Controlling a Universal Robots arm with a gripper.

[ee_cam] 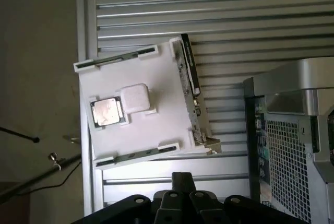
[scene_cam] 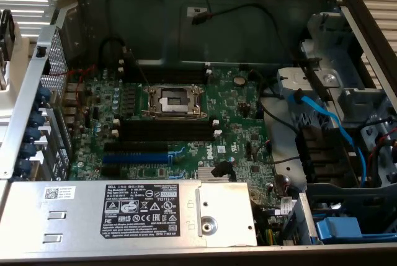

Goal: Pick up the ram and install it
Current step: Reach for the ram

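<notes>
Ram [ee_cam: 191, 85]: a long dark strip standing on edge in a white tray [ee_cam: 156, 130], set along the tray side nearest the claw. Its long axis follows that side, slightly skewed against the slats of the desk [ee_cam: 156, 10]. One end thus lies near the claw and the other far from it. A chip [ee_cam: 107, 112] and a white block [ee_cam: 135, 98] sit near the tray's middle, well apart from the ram and on the side away from the case.

Claw [ee_cam: 182, 178]: fingers pressed together, pinching nothing. It hangs above the desk just outside the nearest tray edge, not over the ram. From the claw, the ram lies beyond that edge and a little away from the case. Its end by the tray's corner is the closest part.

The deciding relation appears to be the angle between the jaws' closing line and the ram's long axis. A grip across the thin faces would need the claw squared to the strip and centred over it, and it is not there yet.

Exterior view: case interior with board [scene_cam: 236, 111]. The black slots [scene_cam: 164, 129] run across the exterior view with no strip seated in them. The blue slot [scene_cam: 135, 154] lies beside them, toward the power unit [scene_cam: 124, 210]. Ram and slots are well apart, since the tray stands outside the case.
</notes>
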